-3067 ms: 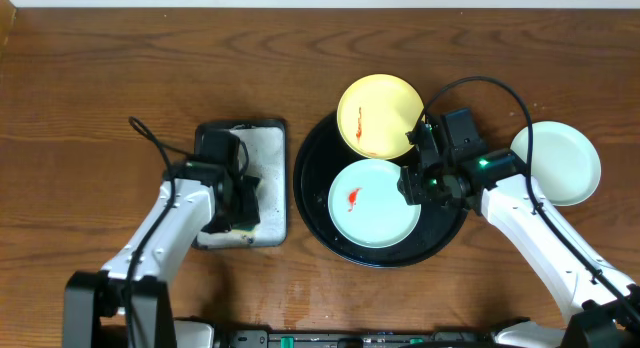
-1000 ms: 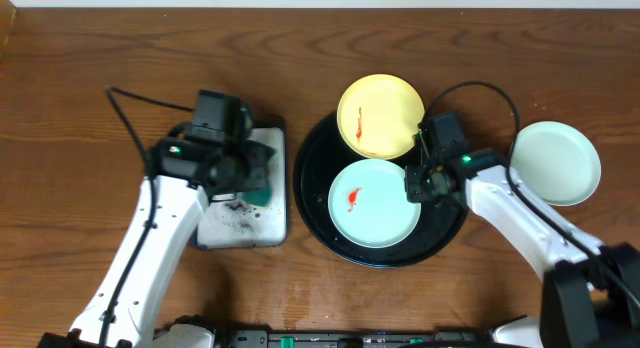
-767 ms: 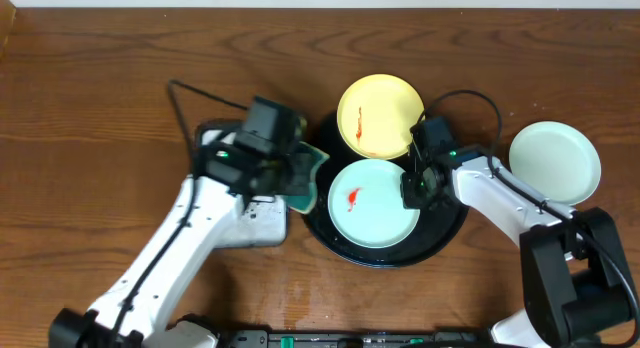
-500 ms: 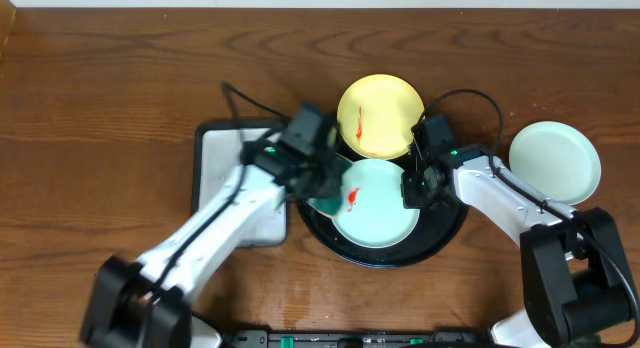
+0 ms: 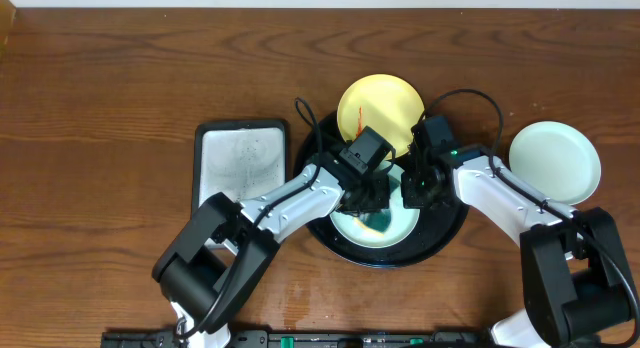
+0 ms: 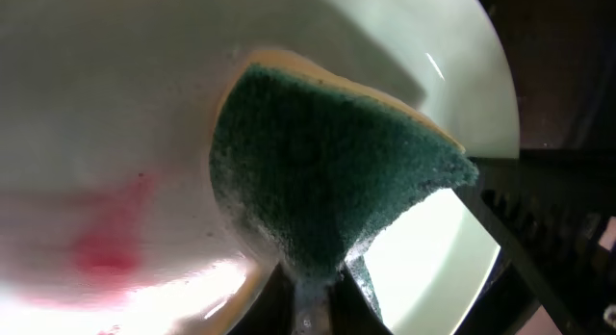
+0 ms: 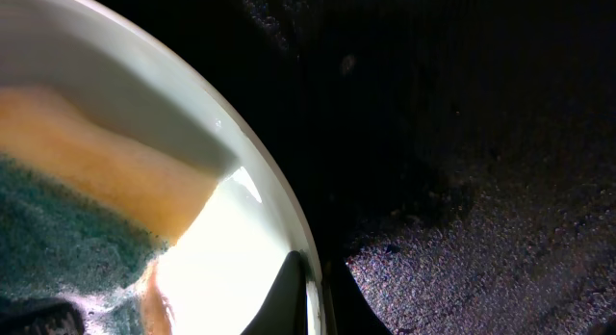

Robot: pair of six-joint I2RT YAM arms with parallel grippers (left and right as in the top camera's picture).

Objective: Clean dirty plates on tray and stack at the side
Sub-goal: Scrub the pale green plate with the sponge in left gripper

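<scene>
On the black tray (image 5: 440, 233) lies a mint-blue plate (image 5: 403, 226) with a red smear (image 6: 106, 248). My left gripper (image 5: 368, 191) is shut on a green and yellow sponge (image 6: 327, 171) and presses it onto that plate, just right of the smear. At the plate's right rim (image 7: 279, 210), my right gripper (image 5: 413, 193) is shut with one finger inside the rim and one outside. A pale yellow plate (image 5: 380, 103) rests over the tray's far edge. A second mint-blue plate (image 5: 555, 163) sits on the table to the right.
A rectangular dark-rimmed tray (image 5: 240, 168) with a whitish, soapy inside lies left of the black tray. The left arm reaches across the black tray's left side. Both arms' cables loop on either side of the yellow plate.
The left arm has swung right from the rectangular tray, carrying the sponge onto the mint-blue plate. The right gripper has closed on that plate's rim.
</scene>
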